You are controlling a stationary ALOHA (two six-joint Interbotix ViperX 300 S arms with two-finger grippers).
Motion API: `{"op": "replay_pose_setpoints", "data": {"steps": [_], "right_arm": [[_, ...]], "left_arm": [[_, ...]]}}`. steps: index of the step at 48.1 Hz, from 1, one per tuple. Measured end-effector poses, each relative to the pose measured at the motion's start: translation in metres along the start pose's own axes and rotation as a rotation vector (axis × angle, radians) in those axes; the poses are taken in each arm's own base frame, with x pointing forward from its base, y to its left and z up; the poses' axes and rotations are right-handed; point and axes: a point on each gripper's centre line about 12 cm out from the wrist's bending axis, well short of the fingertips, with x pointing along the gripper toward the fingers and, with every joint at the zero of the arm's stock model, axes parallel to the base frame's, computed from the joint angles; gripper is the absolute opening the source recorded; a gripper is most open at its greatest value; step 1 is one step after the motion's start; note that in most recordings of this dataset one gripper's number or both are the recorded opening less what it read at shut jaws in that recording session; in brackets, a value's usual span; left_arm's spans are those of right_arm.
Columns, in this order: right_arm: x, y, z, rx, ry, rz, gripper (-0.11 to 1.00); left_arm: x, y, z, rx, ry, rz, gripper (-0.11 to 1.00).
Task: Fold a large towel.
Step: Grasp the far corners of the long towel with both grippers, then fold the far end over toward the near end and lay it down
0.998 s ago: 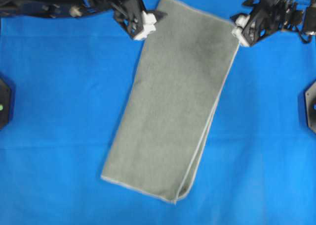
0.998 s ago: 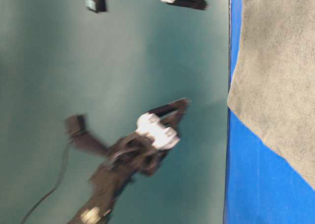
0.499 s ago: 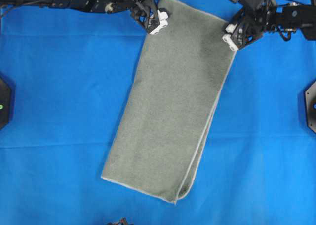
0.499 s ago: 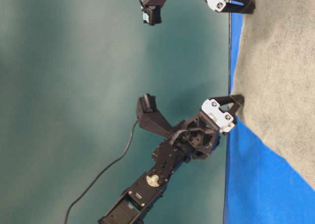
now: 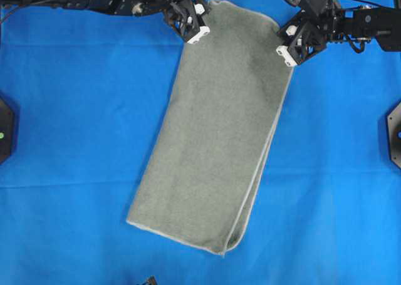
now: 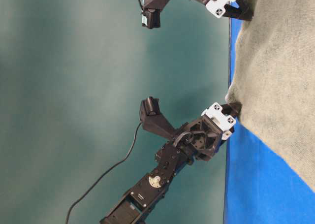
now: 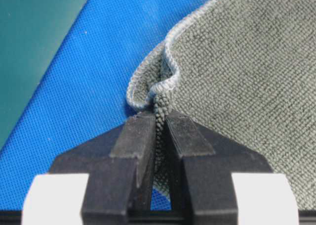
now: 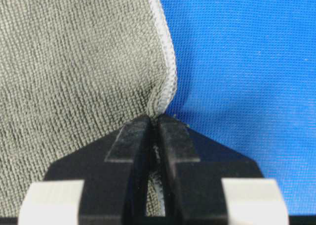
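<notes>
Here both grippers, left gripper (image 5: 202,23) and right gripper (image 5: 283,42), pinch towel (image 5: 219,141) corners.

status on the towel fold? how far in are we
Done: the towel already lies doubled lengthwise on the blue table cover, its layered edges showing at the near corner. In hand: the left gripper and the right gripper are each clamped on a far corner of the towel, hem bunched between the jaws. Left: probably carrying those corners to the near end for the crosswise fold.
</notes>
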Motion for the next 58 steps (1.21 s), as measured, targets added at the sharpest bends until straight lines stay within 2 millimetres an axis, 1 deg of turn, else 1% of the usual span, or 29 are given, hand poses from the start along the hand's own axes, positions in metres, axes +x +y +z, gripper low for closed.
{"op": "replay_pose_setpoints", "data": {"steps": [3,5,9,14,21,27,32,36,40,43,45,50,58], "right_arm": [[0.0,-0.001,0.004,-0.003,-0.003,-0.007,0.05],[-0.001,-0.002,0.008,-0.002,-0.005,-0.02,0.05],[-0.006,-0.006,0.022,-0.011,-0.024,-0.049,0.05],[-0.019,-0.016,0.046,-0.039,-0.057,-0.112,0.06],[-0.049,-0.03,0.09,-0.085,-0.144,-0.203,0.06],[-0.067,-0.032,0.12,-0.127,-0.215,-0.229,0.05],[-0.073,-0.032,0.132,-0.141,-0.246,-0.233,0.05],[-0.075,-0.029,0.132,-0.142,-0.25,-0.229,0.05],[-0.078,-0.016,0.128,-0.163,-0.25,-0.206,0.05],[-0.084,0.003,0.121,-0.193,-0.25,-0.175,0.05],[-0.087,0.017,0.114,-0.221,-0.245,-0.152,0.05],[-0.1,0.053,0.092,-0.291,-0.229,-0.091,0.05],[-0.114,0.096,0.054,-0.34,-0.166,-0.011,0.05]], "left_arm": [[-0.002,0.001,0.0,0.007,0.014,-0.001,0.03],[-0.006,0.002,0.004,0.026,0.017,-0.001,0.03],[-0.022,0.005,0.02,0.054,-0.01,0.005,0.03],[-0.049,0.018,0.047,0.052,-0.082,0.031,0.03],[-0.08,0.043,0.072,0.028,-0.156,0.08,0.03],[-0.097,0.06,0.077,0.007,-0.181,0.112,0.03],[-0.107,0.058,0.074,0.005,-0.181,0.112,0.03],[-0.116,0.05,0.069,-0.003,-0.179,0.098,0.03],[-0.129,0.037,0.061,0.002,-0.175,0.076,0.03],[-0.139,0.023,0.055,0.009,-0.172,0.053,0.03],[-0.146,0.01,0.047,0.024,-0.163,0.029,0.03],[-0.163,-0.021,0.03,0.069,-0.152,-0.031,0.03],[-0.184,-0.076,-0.001,0.161,-0.127,-0.151,0.03]]}}
